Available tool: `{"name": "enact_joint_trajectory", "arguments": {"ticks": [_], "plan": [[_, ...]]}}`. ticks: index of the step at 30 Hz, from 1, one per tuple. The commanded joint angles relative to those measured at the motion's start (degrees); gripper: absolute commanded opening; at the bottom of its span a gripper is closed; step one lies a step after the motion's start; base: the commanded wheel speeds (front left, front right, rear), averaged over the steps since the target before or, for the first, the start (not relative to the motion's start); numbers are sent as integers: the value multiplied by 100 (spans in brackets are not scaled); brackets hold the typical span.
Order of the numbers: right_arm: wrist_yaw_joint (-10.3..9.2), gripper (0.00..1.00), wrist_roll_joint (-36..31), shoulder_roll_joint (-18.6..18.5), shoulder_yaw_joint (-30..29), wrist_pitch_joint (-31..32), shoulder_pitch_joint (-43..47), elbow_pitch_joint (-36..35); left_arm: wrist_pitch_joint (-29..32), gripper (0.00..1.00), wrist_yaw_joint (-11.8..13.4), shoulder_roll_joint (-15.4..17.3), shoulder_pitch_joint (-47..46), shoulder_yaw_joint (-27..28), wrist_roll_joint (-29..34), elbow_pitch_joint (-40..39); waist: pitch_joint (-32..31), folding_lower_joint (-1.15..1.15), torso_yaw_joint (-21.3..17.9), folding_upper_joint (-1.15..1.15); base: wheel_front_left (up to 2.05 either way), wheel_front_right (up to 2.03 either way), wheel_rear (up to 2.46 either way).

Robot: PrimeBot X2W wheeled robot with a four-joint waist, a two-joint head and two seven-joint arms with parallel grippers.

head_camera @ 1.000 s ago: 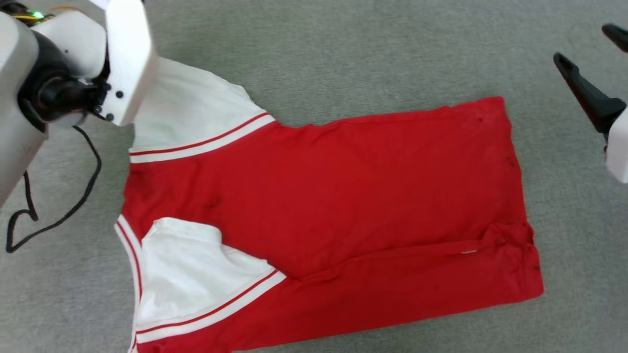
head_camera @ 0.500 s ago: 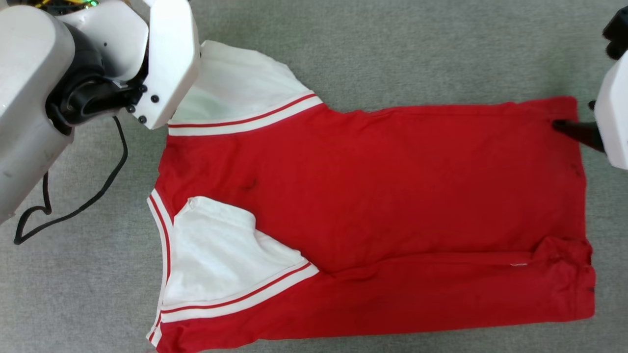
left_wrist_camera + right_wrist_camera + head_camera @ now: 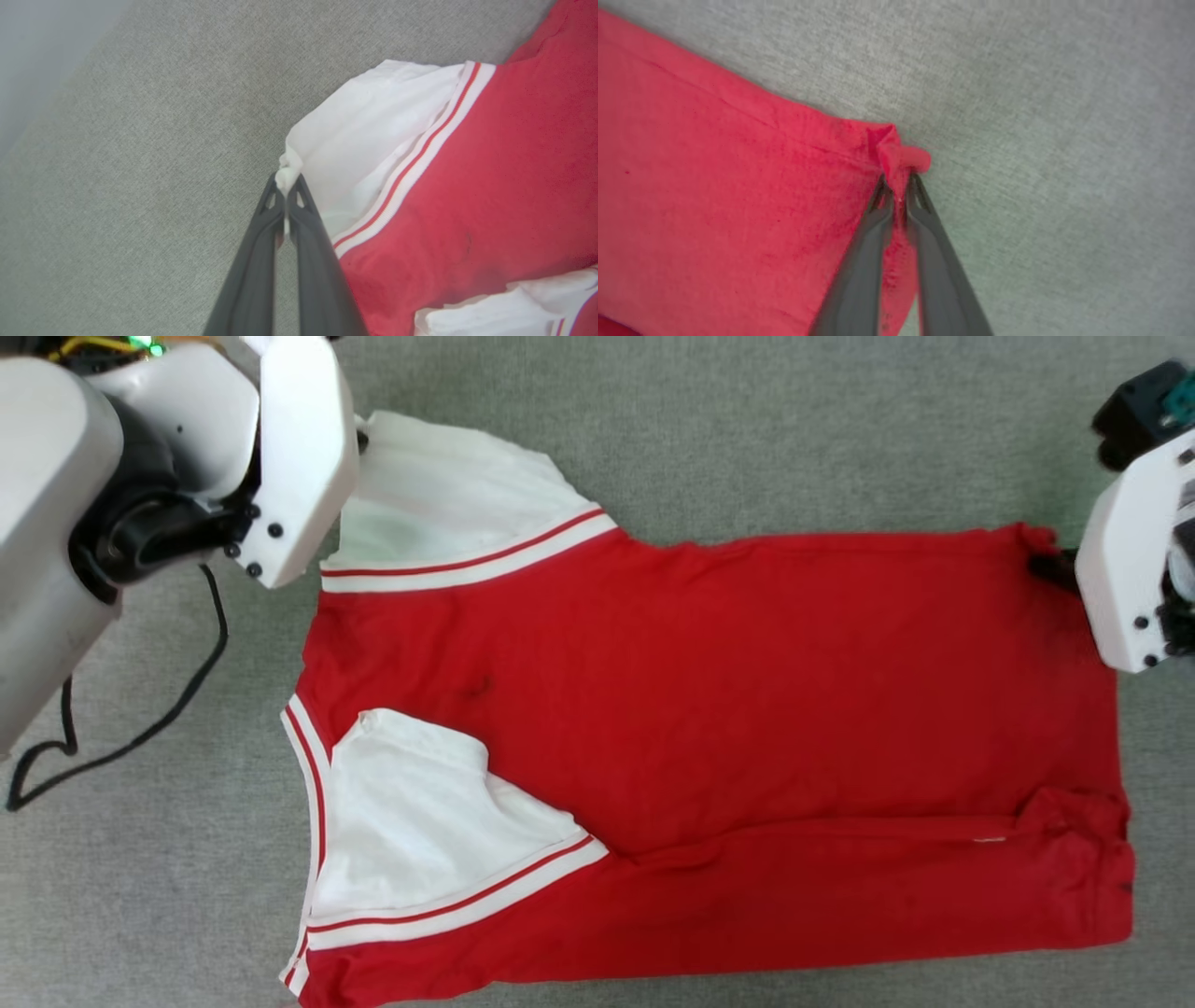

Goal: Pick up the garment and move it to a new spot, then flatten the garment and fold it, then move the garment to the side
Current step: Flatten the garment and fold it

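The garment [image 3: 709, 709] spans left end effector [image 3: 286, 184] (sleeve [image 3: 355, 135] pinched) to right end effector [image 3: 900, 184].

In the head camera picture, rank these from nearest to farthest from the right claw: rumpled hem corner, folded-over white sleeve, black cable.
From the right gripper, shut on the jersey at its far corner:
1. rumpled hem corner, right side, lower in that view.
2. folded-over white sleeve, lower left.
3. black cable, far left.

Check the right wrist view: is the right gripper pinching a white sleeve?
No, the right gripper is shut on a bunched red corner of the jersey, not white fabric.
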Motion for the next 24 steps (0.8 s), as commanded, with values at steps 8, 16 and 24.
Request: {"name": "enact_joint_trajectory", "arguments": {"ticks": [8, 16, 24], "plan": [[-3, 0, 394, -307, 325, -874, 234, -213, -369, 0, -1, 155, 494, -39, -203, -134, -805, 0, -46, 0, 0, 0, 0], [-4, 0, 693, -818, 602, -1703, 867, -642, -680, 0, 188, 545, 1279, -157, -356, -789, -1513, 0, 15, 0, 0, 0, 0], [-4, 0, 814, -1169, 828, -2205, 1674, -963, -810, 0, 530, 1094, 2244, -468, -517, -1576, -1935, 0, 94, 0, 0, 0, 0]]}}
